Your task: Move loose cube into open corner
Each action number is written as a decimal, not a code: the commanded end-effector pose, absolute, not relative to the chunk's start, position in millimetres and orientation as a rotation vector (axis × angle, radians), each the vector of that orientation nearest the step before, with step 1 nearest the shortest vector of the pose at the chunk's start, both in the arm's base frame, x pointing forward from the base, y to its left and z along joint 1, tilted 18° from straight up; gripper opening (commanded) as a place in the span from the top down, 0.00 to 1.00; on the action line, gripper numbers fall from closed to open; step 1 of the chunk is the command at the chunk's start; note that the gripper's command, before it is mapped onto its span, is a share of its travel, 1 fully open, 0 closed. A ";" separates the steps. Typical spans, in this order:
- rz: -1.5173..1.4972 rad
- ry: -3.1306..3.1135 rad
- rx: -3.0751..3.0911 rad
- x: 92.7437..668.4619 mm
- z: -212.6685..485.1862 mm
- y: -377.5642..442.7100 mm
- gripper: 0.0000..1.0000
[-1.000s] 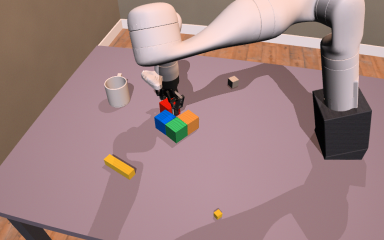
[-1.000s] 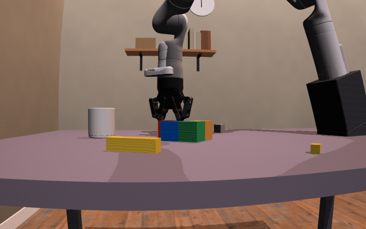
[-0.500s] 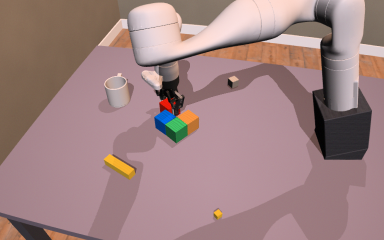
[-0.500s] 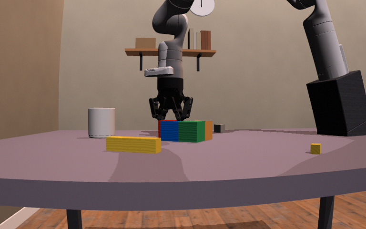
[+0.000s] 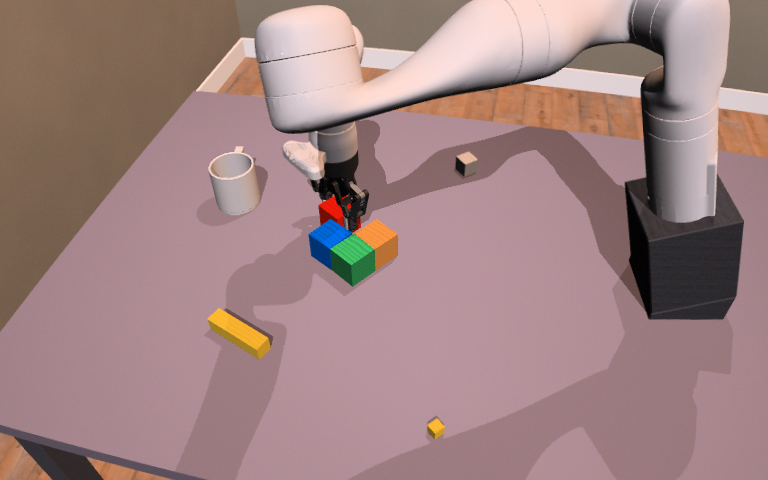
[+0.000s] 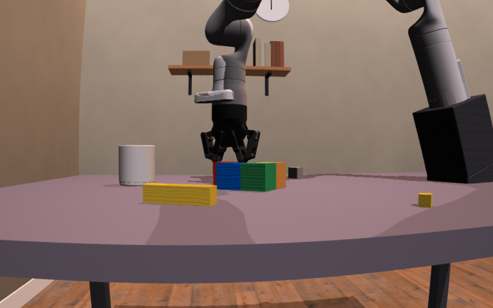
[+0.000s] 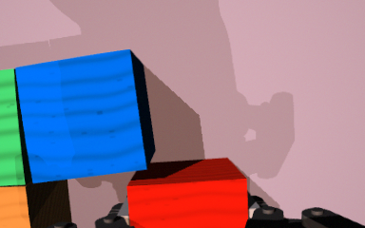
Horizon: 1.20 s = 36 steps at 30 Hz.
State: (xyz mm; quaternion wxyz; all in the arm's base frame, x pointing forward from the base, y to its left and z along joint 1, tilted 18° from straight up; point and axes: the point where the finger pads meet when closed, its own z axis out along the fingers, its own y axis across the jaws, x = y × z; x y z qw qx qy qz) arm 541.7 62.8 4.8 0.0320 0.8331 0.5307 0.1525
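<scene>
The blue cube (image 5: 330, 234) (image 6: 228, 176) (image 7: 83, 116), green cube (image 5: 353, 254) (image 6: 256, 177) (image 7: 9, 128) and orange cube (image 5: 382, 242) (image 6: 280, 174) (image 7: 13, 206) form an L on the table. My gripper (image 5: 338, 210) (image 6: 228, 160) (image 7: 187, 208) is shut on the red cube (image 5: 329, 212) (image 6: 214, 176) (image 7: 187, 197), low behind the blue cube. In the wrist view the red cube overlaps only the blue cube's right corner, is turned slightly against it, and a gap separates it from the orange cube. Its underside and any contact with the table are hidden.
A white mug (image 5: 236, 186) (image 6: 137, 165) stands left of the gripper. A yellow bar (image 5: 237, 333) (image 6: 178, 194) lies in front. A small yellow cube (image 5: 435, 428) (image 6: 425, 199) lies near the front edge. A small grey-beige cube (image 5: 466, 164) (image 6: 294, 172) lies behind, to the right.
</scene>
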 end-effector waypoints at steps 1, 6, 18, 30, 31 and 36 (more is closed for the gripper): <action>0.479 1.641 2.552 545.5 5.2 61.9 0.90; 0.479 1.641 2.552 545.5 5.2 61.9 0.18; 0.479 1.641 2.552 545.5 5.2 61.9 0.18; 0.479 1.641 2.552 545.5 5.2 61.9 0.18; 0.479 1.641 2.552 545.5 5.2 61.9 0.18; 0.479 1.641 2.552 545.5 5.2 61.9 0.18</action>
